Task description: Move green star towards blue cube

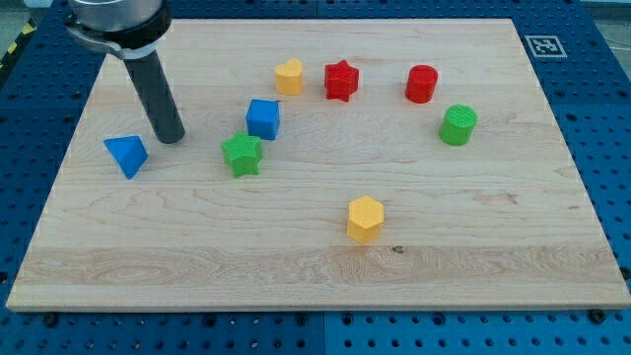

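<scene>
In the single camera view, the upper part of our arm is cut off by the view's top edge, so we see only the grey collar and the dark rod below it. We carry no pincer: the arm ends in that plain rod, so nothing opens, closes or grips. My tip [170, 137] rests on the wooden board [315, 266] toward the view's upper left and touches no block.

The blue triangular block [126, 155] lies just to the view's lower left of my tip, near it but apart. The green star [242, 154] sits to the view's right of my tip, with a clear gap between them. The blue cube [263, 118] stands just above and slightly right of the green star; the two are very close, and we cannot tell whether their edges touch.

Along the view's top, a yellow block [289, 76] of unclear shape stands beside a red star [341, 80], and a red cylinder [421, 84] lies further right. A green cylinder [457, 125] sits below and right of it. A yellow hexagonal block [365, 219] stands alone toward the view's bottom, well apart from the others.

A black-and-white marker [544, 44] shows at the board's upper right corner. The blue perforated table [611, 118] surrounds the board.
</scene>
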